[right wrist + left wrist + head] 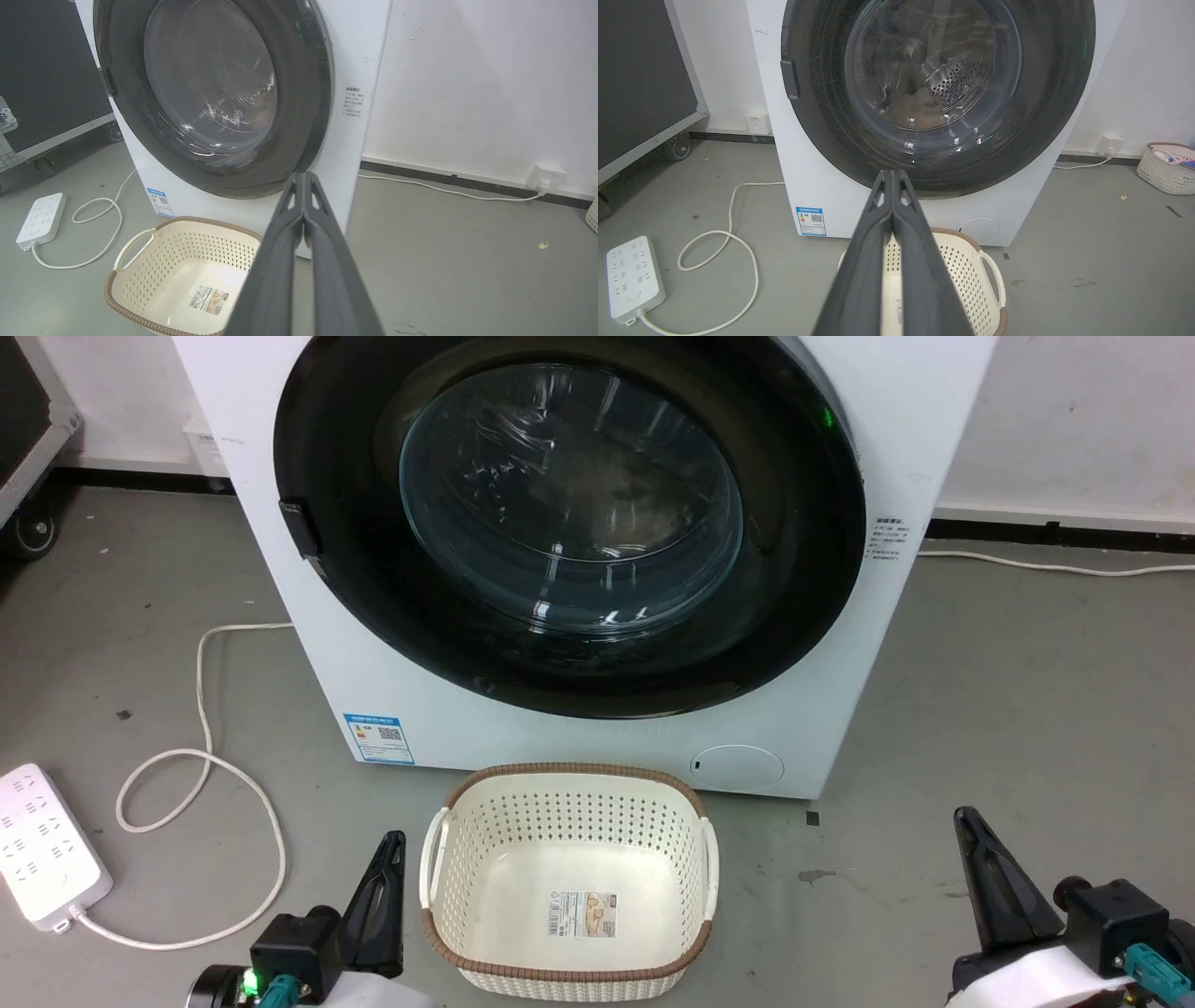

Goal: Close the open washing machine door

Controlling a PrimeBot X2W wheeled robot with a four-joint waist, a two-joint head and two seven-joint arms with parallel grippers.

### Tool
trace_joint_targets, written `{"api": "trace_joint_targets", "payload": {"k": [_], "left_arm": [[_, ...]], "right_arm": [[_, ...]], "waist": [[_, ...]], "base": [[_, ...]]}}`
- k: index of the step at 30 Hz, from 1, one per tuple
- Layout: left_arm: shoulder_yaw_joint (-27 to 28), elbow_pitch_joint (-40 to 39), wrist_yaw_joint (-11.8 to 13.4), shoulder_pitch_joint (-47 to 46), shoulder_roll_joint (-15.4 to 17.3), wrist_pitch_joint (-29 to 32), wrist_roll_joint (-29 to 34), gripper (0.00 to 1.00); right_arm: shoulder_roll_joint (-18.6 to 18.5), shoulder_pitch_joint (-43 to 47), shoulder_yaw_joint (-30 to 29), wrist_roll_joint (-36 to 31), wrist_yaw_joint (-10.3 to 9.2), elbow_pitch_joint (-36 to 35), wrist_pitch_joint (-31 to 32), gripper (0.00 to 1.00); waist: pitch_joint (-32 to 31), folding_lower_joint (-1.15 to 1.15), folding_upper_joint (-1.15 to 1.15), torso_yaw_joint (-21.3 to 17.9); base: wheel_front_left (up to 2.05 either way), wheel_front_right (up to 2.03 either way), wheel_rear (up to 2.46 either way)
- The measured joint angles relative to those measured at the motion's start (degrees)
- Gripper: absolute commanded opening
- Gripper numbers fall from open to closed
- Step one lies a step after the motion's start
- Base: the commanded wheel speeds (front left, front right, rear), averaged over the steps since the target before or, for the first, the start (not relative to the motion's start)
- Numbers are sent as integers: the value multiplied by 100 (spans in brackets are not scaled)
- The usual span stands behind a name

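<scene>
washing machine door (pixel 569 523): glossy black rim, clear smooth glass | washing machine (pixel 896 429): smooth white casing | basket (pixel 569 773) between left tool (pixel 396 845) and right tool (pixel 969 826): perforated cream plastic, brown woven-look rim | tools: matt dark plastic | floor (pixel 1027 709): matt grey, rough

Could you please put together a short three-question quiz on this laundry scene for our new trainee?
1. True or false: the washing machine door sits shut against the front of the washing machine.
2. What lies in the basket? A) clothes B) a sticker label C) a power strip
3. Are the left end effector and right end effector open or shut?
Key: 1 false; 2 B; 3 both shut.
</scene>
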Motion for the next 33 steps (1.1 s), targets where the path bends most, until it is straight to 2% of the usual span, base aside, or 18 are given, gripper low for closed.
{"api": "trace_joint_targets", "payload": {"k": [33], "left_arm": [[170,-202,83,-52,-37,456,301,0]], "right_arm": [[2,-19,132,-53,0,-94,349,0]], "waist": [[3,0,0,95]], "base": [[0,0,0]]}}
